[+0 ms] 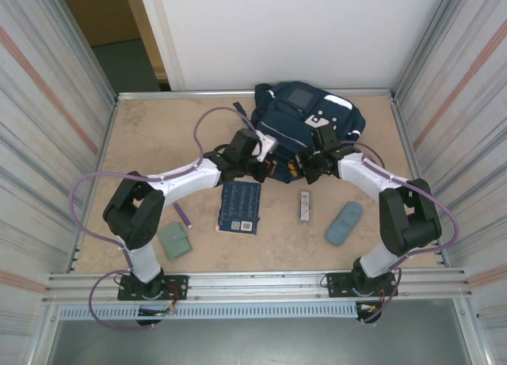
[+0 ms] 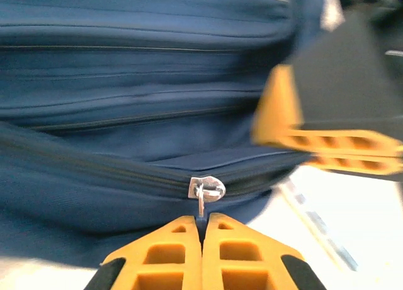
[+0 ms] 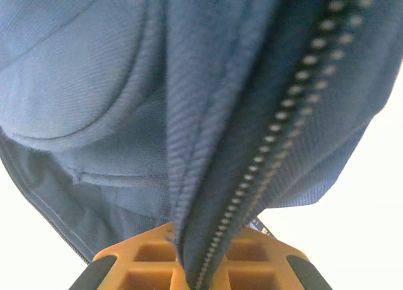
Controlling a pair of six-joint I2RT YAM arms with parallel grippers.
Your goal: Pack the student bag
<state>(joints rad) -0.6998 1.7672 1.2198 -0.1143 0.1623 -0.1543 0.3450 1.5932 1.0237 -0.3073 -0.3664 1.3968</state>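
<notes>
The student bag (image 1: 309, 115), a big navy backpack with white patches, lies at the back middle of the table. My left gripper (image 2: 201, 222) is shut on the pull tab hanging from the silver zipper slider (image 2: 206, 189) on the bag's near side. In the overhead view the left gripper (image 1: 268, 161) and right gripper (image 1: 305, 165) meet at the bag's front edge. My right gripper (image 3: 203, 249) is shut on a fold of the bag's fabric (image 3: 189, 145) along the zipper teeth (image 3: 277, 139). Its orange fingers (image 2: 327, 142) show to the right in the left wrist view.
A dark-blue book (image 1: 240, 207) lies in front of the bag, with a small pale stick-shaped item (image 1: 304, 205) and a grey-blue pouch (image 1: 344, 222) to its right. A green wallet-like piece (image 1: 174, 240) and a purple pen (image 1: 182, 214) lie near the left arm. Pale walls stand at the sides and back of the table.
</notes>
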